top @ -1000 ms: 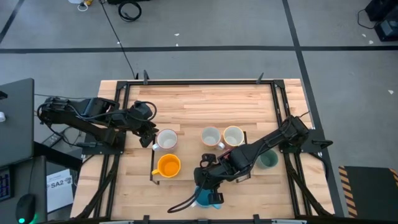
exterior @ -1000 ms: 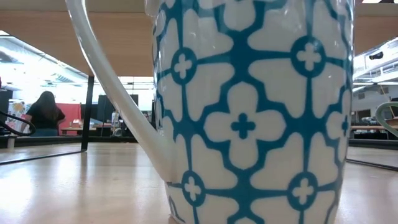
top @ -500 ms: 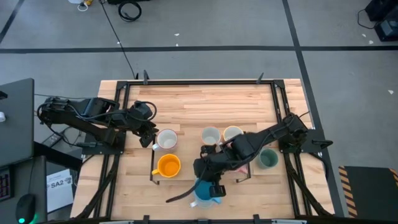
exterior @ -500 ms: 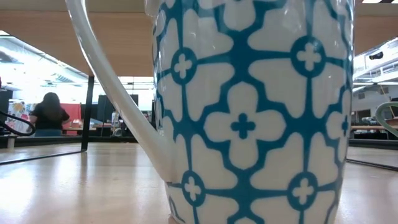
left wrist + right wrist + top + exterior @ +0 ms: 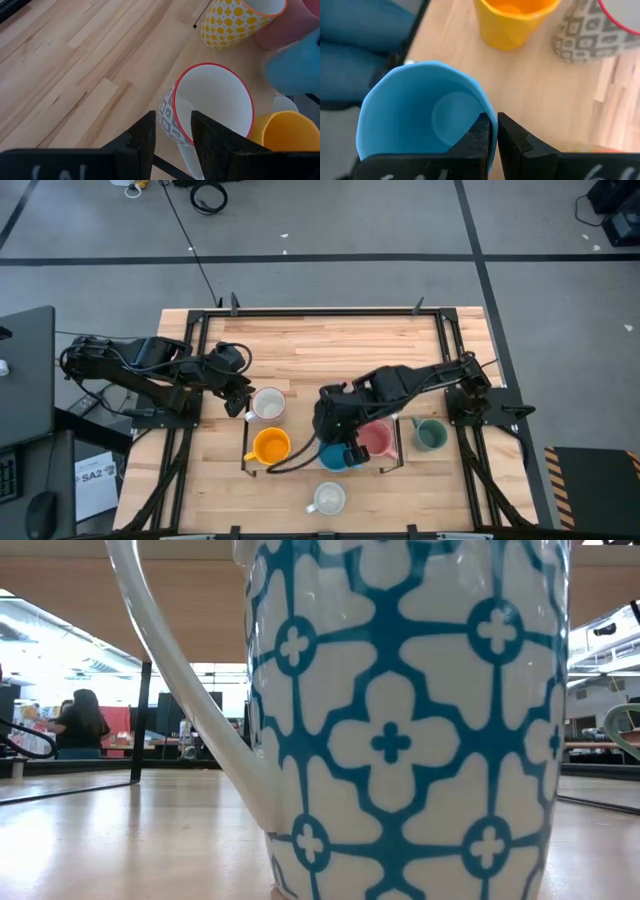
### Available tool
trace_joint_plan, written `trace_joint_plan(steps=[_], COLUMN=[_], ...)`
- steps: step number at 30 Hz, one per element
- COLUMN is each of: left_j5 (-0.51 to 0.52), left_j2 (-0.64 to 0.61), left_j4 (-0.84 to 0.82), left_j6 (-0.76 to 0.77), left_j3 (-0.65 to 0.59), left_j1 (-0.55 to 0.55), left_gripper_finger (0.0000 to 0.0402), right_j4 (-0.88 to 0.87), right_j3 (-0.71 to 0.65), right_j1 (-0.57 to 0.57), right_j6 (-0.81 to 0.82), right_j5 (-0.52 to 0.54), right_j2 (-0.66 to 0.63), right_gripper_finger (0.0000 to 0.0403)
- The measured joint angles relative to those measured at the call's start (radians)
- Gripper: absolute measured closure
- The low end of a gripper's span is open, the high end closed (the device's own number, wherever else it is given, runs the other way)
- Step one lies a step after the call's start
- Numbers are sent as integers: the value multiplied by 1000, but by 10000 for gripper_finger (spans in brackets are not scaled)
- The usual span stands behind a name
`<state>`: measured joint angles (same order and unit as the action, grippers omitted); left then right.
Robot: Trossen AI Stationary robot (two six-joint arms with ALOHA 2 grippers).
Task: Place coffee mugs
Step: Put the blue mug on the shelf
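**benchrat:** Anyone spot readable text here? All I get is a white sheet on the floor left of the table [image 5: 325, 330], printed "SA2" [image 5: 91, 475]. The mugs carry patterns only, no words.

**mugwatch:** Same, no brand anywhere. The right gripper [image 5: 492, 131] has its fingers pinched on the rim of the blue mug [image 5: 422, 112], one inside, one outside, and it hangs over the middle of the table between the orange mug [image 5: 270, 446] and the pink mug [image 5: 375, 438].

**benchrat:** And the left gripper [image 5: 172, 135]?

**mugwatch:** Partly open, narrow gap, holding nothing. One finger sits over the red-rimmed white mug [image 5: 207, 112] with the grey pattern, right at its rim; can't tell if it touches.

**benchrat:** The rest?

**mugwatch:** Dark green mug [image 5: 431, 435] stands right of the pink one. A white mug [image 5: 327, 498] stands alone near the front edge; the low view is filled by its blue tile pattern. The left wrist view also shows a yellow-dotted white mug [image 5: 235, 20].
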<state>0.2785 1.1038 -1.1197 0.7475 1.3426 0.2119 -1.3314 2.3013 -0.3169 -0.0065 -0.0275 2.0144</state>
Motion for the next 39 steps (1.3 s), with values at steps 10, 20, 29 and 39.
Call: trace_joint_plan(steps=[10, 20, 29, 39], left_j5=[0, 0, 0, 0], left_j2=[0, 0, 0, 0], left_j4=[0, 0, 0, 0], left_j6=[0, 1, 1, 1], left_j3=[0, 0, 0, 0], left_j1=[0, 0, 0, 0], left_gripper_finger=[271, 271, 271, 271], right_j4=[-32, -75, -56, -56], right_j3=[0, -8, -65, -67], right_j1=[54, 57, 57, 57], right_j6=[-23, -23, -17, -15], right_j5=[-26, -29, -27, -27], right_j2=[0, 0, 3, 2], right_gripper_finger=[376, 375, 372, 359])
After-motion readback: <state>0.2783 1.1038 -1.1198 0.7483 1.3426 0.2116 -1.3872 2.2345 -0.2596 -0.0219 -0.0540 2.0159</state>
